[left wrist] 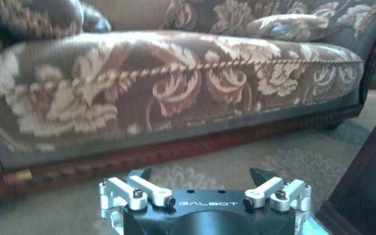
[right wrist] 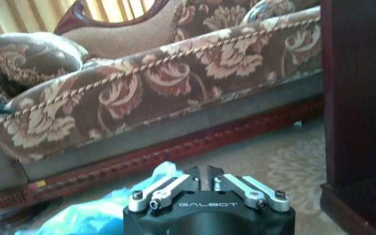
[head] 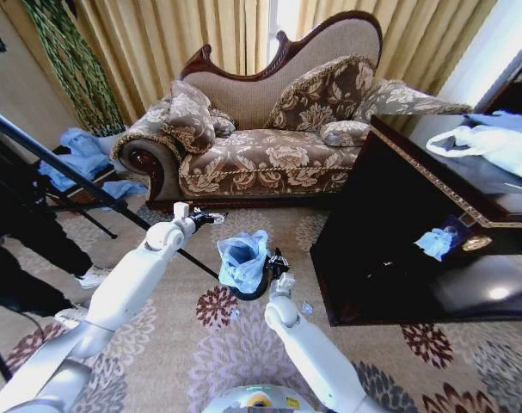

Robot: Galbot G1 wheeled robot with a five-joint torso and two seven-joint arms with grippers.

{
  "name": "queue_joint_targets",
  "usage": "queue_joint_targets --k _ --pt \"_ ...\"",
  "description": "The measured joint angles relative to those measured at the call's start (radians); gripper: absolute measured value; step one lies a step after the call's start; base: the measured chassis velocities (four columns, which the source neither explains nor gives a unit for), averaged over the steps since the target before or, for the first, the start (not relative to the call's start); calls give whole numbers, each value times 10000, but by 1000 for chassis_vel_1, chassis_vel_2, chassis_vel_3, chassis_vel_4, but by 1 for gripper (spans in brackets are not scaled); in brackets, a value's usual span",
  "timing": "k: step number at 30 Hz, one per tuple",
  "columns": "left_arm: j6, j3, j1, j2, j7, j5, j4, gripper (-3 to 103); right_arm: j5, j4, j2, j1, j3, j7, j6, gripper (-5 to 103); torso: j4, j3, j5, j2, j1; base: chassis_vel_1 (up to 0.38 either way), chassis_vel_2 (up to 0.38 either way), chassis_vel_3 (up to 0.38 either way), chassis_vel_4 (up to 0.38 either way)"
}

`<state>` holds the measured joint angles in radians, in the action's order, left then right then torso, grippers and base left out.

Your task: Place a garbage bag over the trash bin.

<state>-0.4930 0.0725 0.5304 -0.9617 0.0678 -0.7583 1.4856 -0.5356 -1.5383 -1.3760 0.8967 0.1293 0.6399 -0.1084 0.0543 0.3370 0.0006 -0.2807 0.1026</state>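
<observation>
Garbage bag (head: 242, 258) sits bunched in the trash bin (head: 262, 277), frame center. Right end effector (right wrist: 206, 172) is pinched closed beside it, apparently empty; left end effector (left wrist: 201, 177) hangs wide open, empty. I'd spread the plastic evenly round the rim.

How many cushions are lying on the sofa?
4. Two cushions lie at the sofa's left end, a large one leans on the backrest, and a small one lies before it. More may be hidden.
</observation>
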Motion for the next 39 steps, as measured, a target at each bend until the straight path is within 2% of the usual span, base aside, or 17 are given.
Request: queue_joint_targets --k 2,3,5,6,7,10,11,12,14,15,18,20,22,23,26,30,39 --pt "-35 -76 0 -90 -242 -146 15 100 -81 -197 155 47 -56 2 49 10 0 0 0 0 0 0 0 0 0" --pt "-212 -207 -1 -384 -926 -559 106 100 -262 -581 524 117 -130 59 143 10 4 0 -7 0 0 0 0 0 0" --pt "-501 -373 -18 -926 -2304 -1177 337 100 -574 -1186 1327 214 -163 97 242 27 15 0 -6 0 0 0 0 0 0" --pt "-501 -373 -18 -926 -2304 -1177 337 100 -574 -1186 1327 214 -163 97 242 27 15 0 -6 0 0 0 0 0 0" --pt "-706 -463 -5 -1147 -3124 -1470 542 100 -668 -1380 1649 247 -154 97 266 32 21 0 -6 0 0 0 0 0 0" --pt "-1067 -805 126 -1416 -4864 -2357 1149 100 -743 -1524 1978 345 -134 2 278 42 6 -1 0 -1 0 0 0 0 0" --pt "-1196 -919 180 -1527 -5288 -2599 1316 100 -731 -1524 1986 382 -131 -35 273 48 3 0 -3 0 0 0 0 0 0" --pt "-1196 -919 180 -1527 -5288 -2599 1316 100 -731 -1524 1986 382 -131 -35 273 48 3 0 -3 0 0 0 0 0 0" --pt "-1323 -1278 275 -1829 -6195 -3073 1577 100 -673 -1451 1881 426 -86 -150 236 59 6 -1 -1 -1 0 0 0 0 0" --pt "-1323 -1278 275 -1829 -6195 -3073 1577 100 -673 -1451 1881 426 -86 -150 236 59 6 -1 -1 -1 0 0 0 0 0" --pt "-1286 -1709 273 -2236 -6294 -3083 1422 100 -546 -1332 1733 425 -58 -279 164 76 4 -1 -5 -1 -1 0 0 0 0" --pt "-1281 -1875 215 -2430 -6270 -3048 1287 100 -515 -1285 1700 421 -56 -293 132 81 4 0 -4 0 0 0 0 0 0" --pt "-1305 -1999 160 -2569 -6276 -3045 1190 100 -490 -1263 1685 416 -70 -298 107 81 4 -1 -3 -1 0 0 0 0 0" --pt "-1360 -2191 67 -2759 -6379 -3045 1026 100 -513 -1266 1695 416 -194 -281 100 91 5 0 -1 0 0 0 0 0 0" --pt "-1451 -2674 -105 -3023 -6667 -3055 734 100 -658 -1330 1910 298 -794 -54 166 99 8 0 -2 0 0 0 0 0 0" --pt "-1617 -2968 -186 -3074 -6707 -3062 675 100 -941 -1382 2295 149 -1451 -149 276 100 10 -1 -2 -1 0 0 0 0 0" --pt "-1842 -3675 -399 -3017 -6592 -3006 251 100 -1916 -1255 3030 67 -2220 -1380 244 100 6 0 -3 0 0 0 0 0 0"
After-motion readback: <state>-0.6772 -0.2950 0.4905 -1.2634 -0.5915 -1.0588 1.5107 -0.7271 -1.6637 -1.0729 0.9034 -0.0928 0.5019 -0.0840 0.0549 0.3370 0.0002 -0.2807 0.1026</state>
